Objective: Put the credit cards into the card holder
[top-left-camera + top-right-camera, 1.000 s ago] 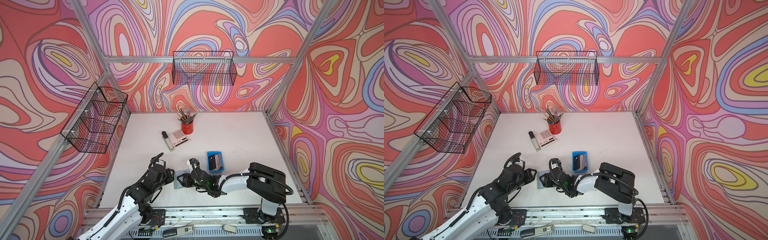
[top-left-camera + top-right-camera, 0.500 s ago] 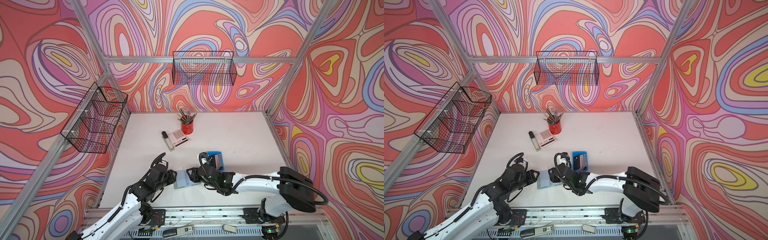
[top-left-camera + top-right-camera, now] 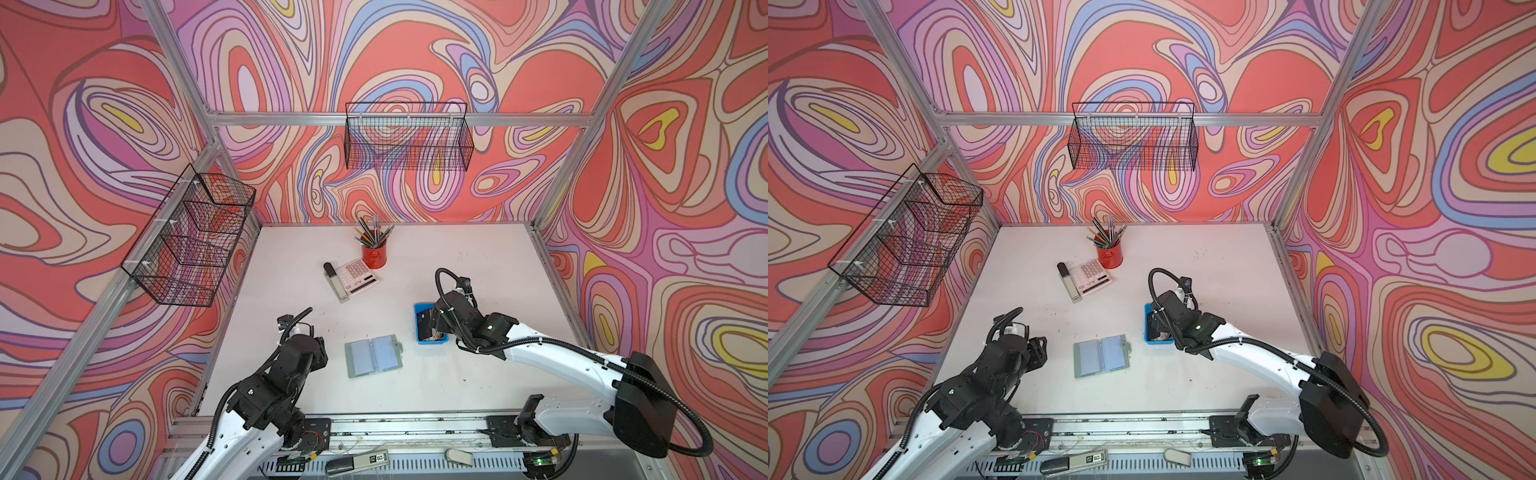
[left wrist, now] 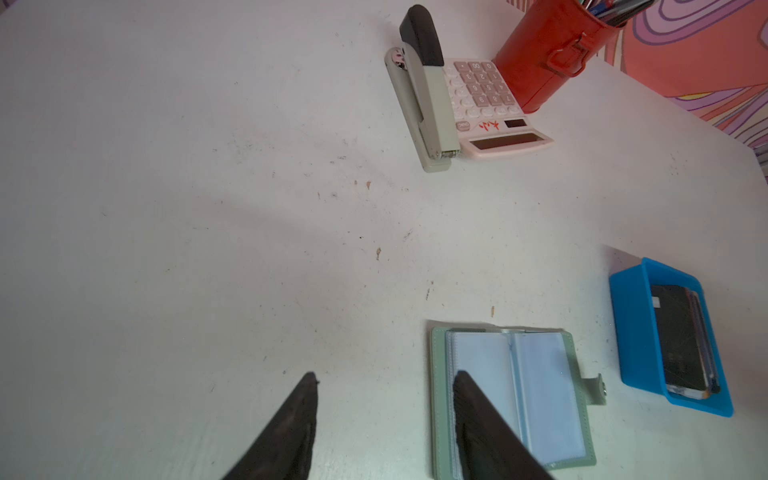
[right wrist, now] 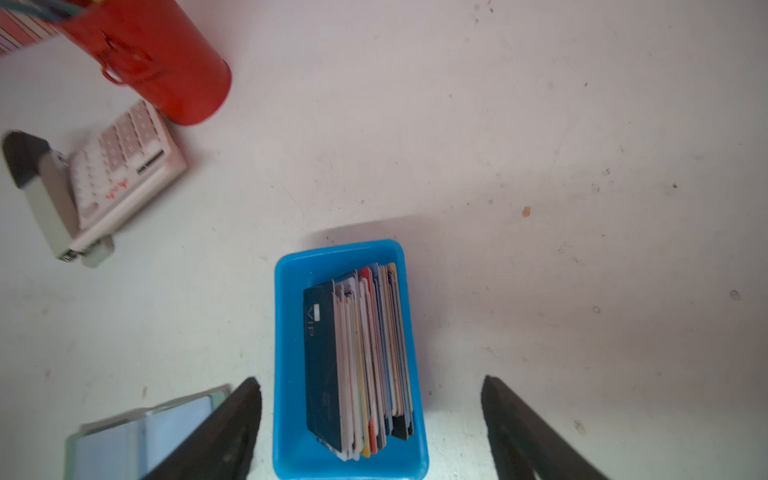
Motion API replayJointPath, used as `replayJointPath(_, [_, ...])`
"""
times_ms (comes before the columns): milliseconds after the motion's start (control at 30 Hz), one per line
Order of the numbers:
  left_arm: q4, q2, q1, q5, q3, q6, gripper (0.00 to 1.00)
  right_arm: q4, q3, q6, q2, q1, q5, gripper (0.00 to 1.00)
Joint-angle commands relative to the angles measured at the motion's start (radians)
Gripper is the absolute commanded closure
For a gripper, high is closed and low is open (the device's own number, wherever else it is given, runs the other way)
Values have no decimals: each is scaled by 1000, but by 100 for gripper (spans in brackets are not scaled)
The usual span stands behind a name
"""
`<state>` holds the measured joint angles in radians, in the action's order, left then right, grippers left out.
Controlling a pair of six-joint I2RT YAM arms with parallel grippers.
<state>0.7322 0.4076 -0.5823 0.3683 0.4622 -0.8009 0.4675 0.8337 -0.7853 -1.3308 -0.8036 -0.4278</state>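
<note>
The pale green card holder (image 3: 372, 355) (image 3: 1100, 355) lies open and flat near the table's front, its clear sleeves up, seen close in the left wrist view (image 4: 536, 395). The credit cards (image 5: 357, 357) stand on edge, packed in a bright blue tray (image 5: 286, 332) to its right (image 3: 432, 340). My right gripper (image 5: 370, 380) hovers over the tray's near end, jaws wide open either side of it and holding nothing. My left gripper (image 4: 384, 376) is open and empty above bare table just left of the holder, one finger (image 4: 478, 415) overlapping the holder's left edge in view.
A stapler (image 3: 334, 282), a pink calculator (image 3: 357, 276) and a red pencil cup (image 3: 374, 257) sit behind the holder, mid-table. Black wire baskets hang on the back wall (image 3: 409, 141) and left wall (image 3: 191, 241). An aluminium rail (image 3: 395, 428) runs along the front edge.
The right gripper left the card holder, swung right to above the blue tray and opened wide. The left gripper drew back left and opened somewhat. The holder now lies uncovered and open.
</note>
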Motion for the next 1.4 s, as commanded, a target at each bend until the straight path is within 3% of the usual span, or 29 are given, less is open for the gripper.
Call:
replayJointPath(0, [58, -19, 3, 58, -23, 21, 43, 62, 49, 56, -89, 2, 10, 8])
replayJointPath(133, [30, 10, 3, -7, -21, 33, 43, 54, 86, 79, -191, 3, 18, 5])
replayJointPath(367, [-155, 137, 2, -244, -31, 63, 46, 63, 148, 108, -309, 6, 19, 6])
replayJointPath(700, [-244, 219, 3, -303, -47, 45, 47, 102, 191, 144, -379, 8, -11, 16])
replayJointPath(1033, [-272, 218, 2, -357, -44, 45, 47, 97, 205, 159, -417, 7, -24, 38])
replayJointPath(1133, [-264, 216, 4, -357, -41, 44, 47, 107, 206, 161, -405, 6, -36, 50])
replayJointPath(1233, [-278, 208, 3, -361, -53, 40, 46, 133, 218, 149, -395, 3, -59, 69])
replayJointPath(1367, [-274, 213, 3, -360, -48, 40, 46, 146, 220, 143, -378, -4, -66, 71])
